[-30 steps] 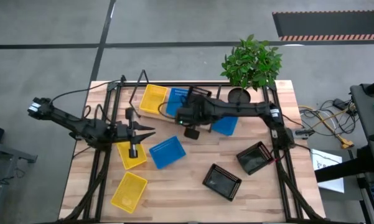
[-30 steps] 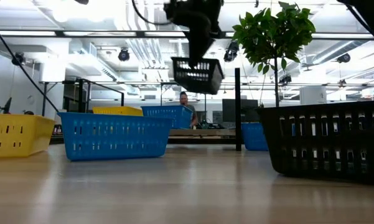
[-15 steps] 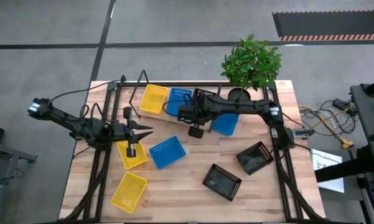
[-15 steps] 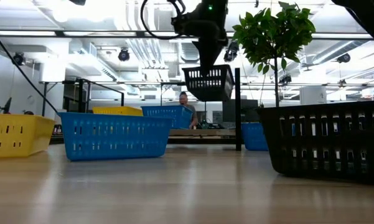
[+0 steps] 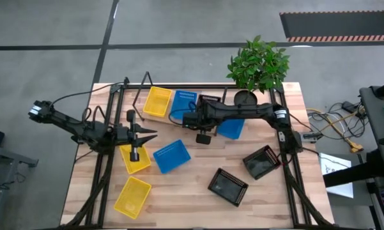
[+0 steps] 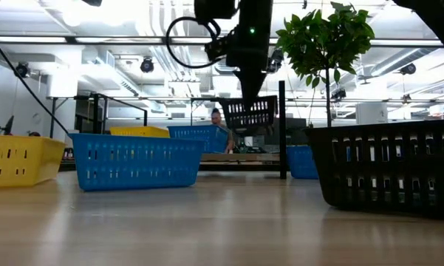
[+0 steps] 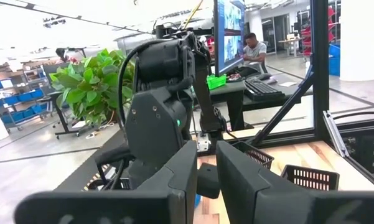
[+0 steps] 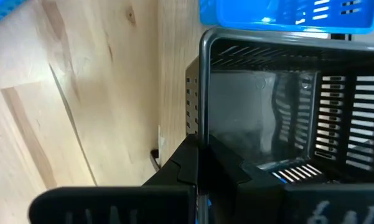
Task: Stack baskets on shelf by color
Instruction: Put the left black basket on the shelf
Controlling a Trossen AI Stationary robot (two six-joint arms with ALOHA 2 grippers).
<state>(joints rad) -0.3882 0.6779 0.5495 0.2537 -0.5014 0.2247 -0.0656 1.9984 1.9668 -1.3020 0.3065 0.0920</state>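
The shelf (image 5: 179,121) stands at the far middle of the bench (image 5: 192,204), with a plant (image 5: 259,64) at its right end. Two baskets (image 5: 157,101) sit on its left part. The right tool (image 5: 204,115) holds a basket (image 6: 249,113) above the shelf. Three baskets lie left and near-left, two near-right.

Open bench (image 5: 198,201) along the front edge between yellow basket (image 5: 132,195) and black basket (image 5: 227,186). Back crowded: shelf (image 5: 154,117) loaded with baskets, right end effector (image 5: 203,119) clamped on a black basket (image 6: 249,114) raised over it, plant (image 5: 258,64) at back right. Left end effector (image 5: 135,152) high over a yellow basket (image 5: 138,161), blue basket (image 5: 172,156) just beside. Clear strip mid-bench between blue basket and black basket (image 5: 262,161).
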